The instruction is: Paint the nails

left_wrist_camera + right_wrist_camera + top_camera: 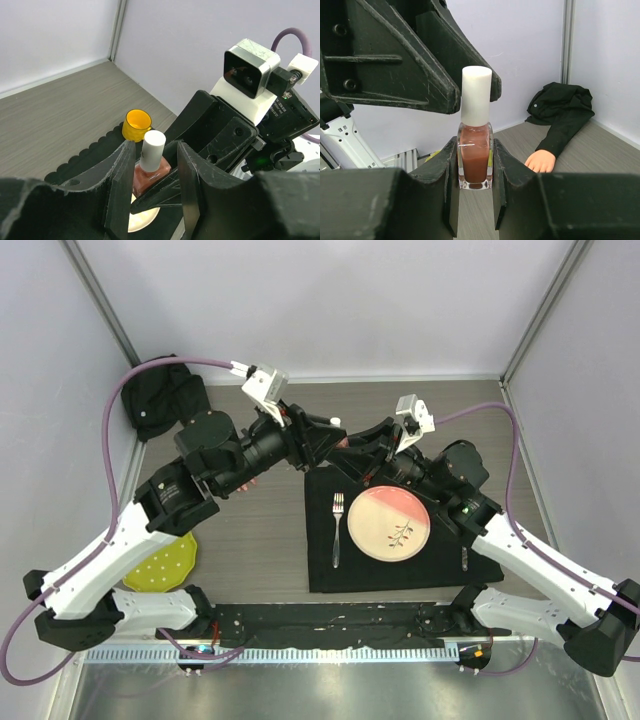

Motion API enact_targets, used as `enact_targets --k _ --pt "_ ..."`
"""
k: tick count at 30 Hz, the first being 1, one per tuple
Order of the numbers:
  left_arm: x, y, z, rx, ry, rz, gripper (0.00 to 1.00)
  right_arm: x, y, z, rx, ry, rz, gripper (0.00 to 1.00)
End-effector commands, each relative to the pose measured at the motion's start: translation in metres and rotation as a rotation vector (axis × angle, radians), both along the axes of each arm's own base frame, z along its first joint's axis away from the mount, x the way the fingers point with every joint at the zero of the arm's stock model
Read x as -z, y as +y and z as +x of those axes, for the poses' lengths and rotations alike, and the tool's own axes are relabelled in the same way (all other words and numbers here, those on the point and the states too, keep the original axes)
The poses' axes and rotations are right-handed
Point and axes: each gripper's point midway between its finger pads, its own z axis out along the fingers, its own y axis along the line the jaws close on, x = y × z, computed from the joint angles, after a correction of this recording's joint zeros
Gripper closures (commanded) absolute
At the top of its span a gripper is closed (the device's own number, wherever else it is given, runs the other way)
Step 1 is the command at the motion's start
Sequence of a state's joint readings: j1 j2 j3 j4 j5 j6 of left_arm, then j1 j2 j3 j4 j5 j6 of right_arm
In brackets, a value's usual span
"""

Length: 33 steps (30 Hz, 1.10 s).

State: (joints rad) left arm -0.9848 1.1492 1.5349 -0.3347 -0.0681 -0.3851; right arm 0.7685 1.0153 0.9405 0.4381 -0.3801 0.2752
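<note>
A small bottle of brownish-red polish [475, 150] with a white cap [476, 95] stands upright between the fingers of my right gripper [475, 170], which is shut on its glass body. My left gripper [156, 150] straddles the cap [152, 149] from the opposite side, with small gaps still showing on both sides. Both grippers meet above the table's far middle [335, 435]. The pale mannequin hand [540, 161] lies on the table behind, its black sleeve [562, 115] running to the back corner. The nails are too small to make out.
A black mat [400, 575] carries a pink-and-cream plate [388, 524] and a fork [337, 525]. A yellow-green dish [165, 565] lies at the near left. A small yellow cup [137, 125] stands on the mat's scalloped edge. White walls enclose the table.
</note>
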Motion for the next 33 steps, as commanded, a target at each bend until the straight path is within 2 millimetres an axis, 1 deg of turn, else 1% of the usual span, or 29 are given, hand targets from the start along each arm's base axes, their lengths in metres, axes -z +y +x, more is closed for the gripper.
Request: enact_targets --k 1,5,7,8,9,12,13,14,15,16,17,18,19,20,21,22,23,24,25,26,27,28,29,31,32,33 --pt "-0.016 -0.001 -0.008 0.036 -0.027 -0.031 0.59 -0.038 -0.009 -0.006 0.011 -0.072 0.075 0.99" --pt "-0.014 -0.003 -0.01 0.05 -0.023 -0.034 0.64 -0.042 -0.009 -0.009 -0.005 -0.074 0.089 0.99" --pt "-0.015 -0.003 -0.011 0.055 -0.021 -0.039 0.71 -0.042 -0.009 -0.014 -0.023 -0.076 0.096 0.99" --pt "-0.012 -0.003 -0.012 0.058 -0.017 -0.038 0.74 -0.047 -0.01 -0.016 -0.034 -0.077 0.112 0.99" --pt "-0.012 -0.003 -0.012 0.06 -0.016 -0.045 0.8 -0.048 -0.01 -0.019 -0.045 -0.077 0.117 0.99" --pt "-0.008 -0.005 -0.013 0.068 0.0 -0.064 0.82 -0.053 -0.01 -0.027 -0.086 -0.075 0.14 0.99" --pt "-0.009 -0.008 -0.018 0.099 -0.001 -0.068 0.83 -0.054 -0.01 -0.028 -0.093 -0.074 0.145 0.99" --pt "-0.006 -0.009 -0.018 0.105 0.003 -0.067 0.85 -0.058 -0.012 -0.032 -0.106 -0.077 0.16 0.99" --pt "-0.007 -0.009 -0.023 0.126 0.002 -0.077 0.9 -0.058 -0.011 -0.033 -0.114 -0.075 0.164 0.99" --pt "-0.011 -0.01 -0.026 0.142 -0.007 -0.096 0.92 -0.059 -0.012 -0.035 -0.123 -0.076 0.17 0.99" --pt "-0.006 -0.012 -0.028 0.162 -0.006 -0.092 0.98 -0.063 -0.012 -0.04 -0.146 -0.085 0.179 0.99" --pt "-0.011 -0.012 -0.041 0.224 -0.027 -0.107 1.0 -0.065 -0.012 -0.044 -0.168 -0.077 0.191 0.99" --pt "-0.008 -0.016 -0.046 0.26 -0.041 -0.12 1.0 -0.071 -0.014 -0.05 -0.194 -0.087 0.212 0.99" --pt "-0.01 -0.017 -0.054 0.306 -0.06 -0.132 1.0 -0.072 -0.013 -0.061 -0.25 -0.103 0.211 0.99" --pt "-0.02 -0.019 -0.081 0.456 -0.122 -0.161 1.0 -0.073 -0.011 -0.073 -0.333 -0.075 0.224 0.99" --pt "-0.009 -0.023 -0.09 0.524 -0.124 -0.159 1.0 -0.084 -0.014 -0.088 -0.405 -0.134 0.259 0.99" --pt "-0.006 -0.025 -0.103 0.61 -0.133 -0.167 1.0 -0.086 -0.016 -0.114 -0.541 -0.191 0.232 0.99" --pt "-0.013 -0.023 -0.12 0.715 -0.189 -0.201 1.0 -0.082 -0.01 -0.121 -0.681 -0.051 0.239 0.99" --pt "-0.002 -0.026 -0.125 0.767 -0.176 -0.198 1.0 -0.1 -0.029 -0.147 -0.774 -0.19 0.318 0.99" --pt "-0.002 -0.026 -0.131 0.807 -0.161 -0.211 1.0 -0.108 -0.038 -0.161 -0.861 -0.199 0.34 0.99" --pt "-0.001 -0.027 -0.132 0.833 -0.166 -0.209 1.0 -0.102 -0.033 -0.16 -0.962 -0.096 0.323 0.99" --pt "0.004 -0.028 -0.135 0.87 -0.157 -0.192 1.0 -0.104 -0.04 -0.169 -1.003 -0.143 0.332 0.99" --pt "0.006 -0.029 -0.135 0.882 -0.149 -0.184 1.0 -0.106 -0.039 -0.169 -1.013 -0.145 0.326 0.99" --pt "0.007 -0.03 -0.131 0.877 -0.135 -0.166 1.0 -0.102 -0.038 -0.167 -0.997 -0.15 0.311 0.99" --pt "0.01 -0.03 -0.128 0.867 -0.131 -0.147 1.0 -0.1 -0.036 -0.163 -0.986 -0.138 0.303 0.99" --pt "0.007 -0.028 -0.127 0.855 -0.14 -0.144 1.0 -0.099 -0.035 -0.156 -0.967 -0.126 0.291 0.99"
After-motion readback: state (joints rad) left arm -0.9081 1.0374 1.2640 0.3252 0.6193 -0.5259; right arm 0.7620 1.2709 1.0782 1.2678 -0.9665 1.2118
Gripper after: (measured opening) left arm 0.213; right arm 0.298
